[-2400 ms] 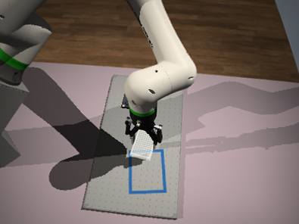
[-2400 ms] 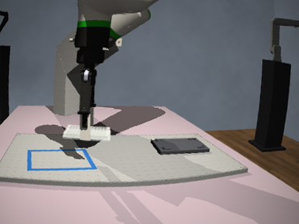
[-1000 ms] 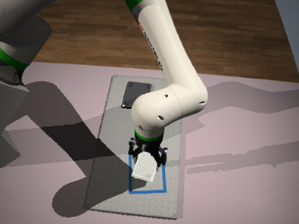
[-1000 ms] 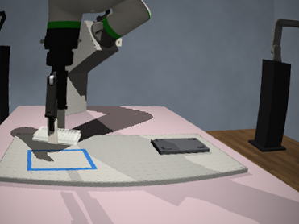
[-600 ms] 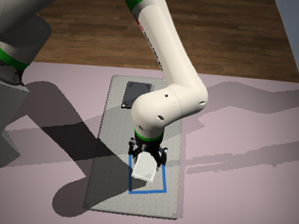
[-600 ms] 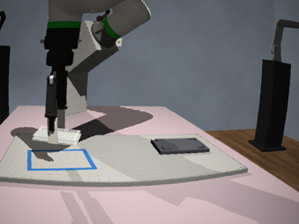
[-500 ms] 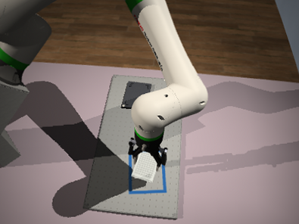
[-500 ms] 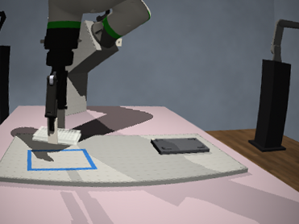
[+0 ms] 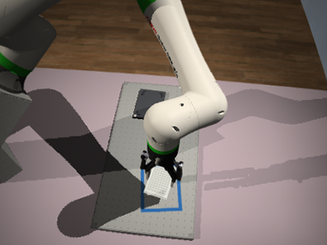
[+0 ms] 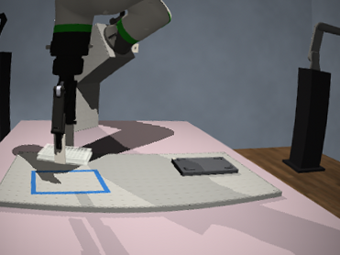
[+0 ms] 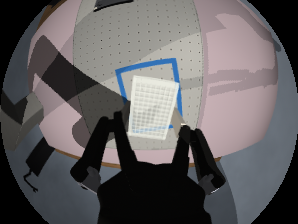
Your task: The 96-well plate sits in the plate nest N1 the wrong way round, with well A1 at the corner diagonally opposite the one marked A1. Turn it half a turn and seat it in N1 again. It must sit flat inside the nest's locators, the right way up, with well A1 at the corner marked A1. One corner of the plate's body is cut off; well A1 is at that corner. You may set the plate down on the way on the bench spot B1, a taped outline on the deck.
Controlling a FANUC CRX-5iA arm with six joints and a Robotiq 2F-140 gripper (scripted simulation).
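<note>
Item: 96-well plate (image 9: 158, 182), white, right way up. It hung clamped between the fingers of the gripper (image 9: 161, 167), lifted off the deck and level, above bench spot B1 (image 9: 179, 198). From overhead it sat skewed against the blue outline, covering part of the inside of B1; from the side it hovered over the far edge of B1, its shadow falling inside the tape. The cut corner could not be made out.

Item: plate nest N1 (image 10: 205, 165), dark, flat, holding nothing, well apart from B1 along the same deck.

Item: perforated grey deck (image 10: 167, 182), carrying both B1 and N1, laid on a pink table top (image 10: 226, 247).

Item: white arm with green bands (image 9: 184, 67), reaching down over B1, wrist vertical.

Item: black stand (image 10: 309, 120) on the wooden floor, beyond N1 from B1.
</note>
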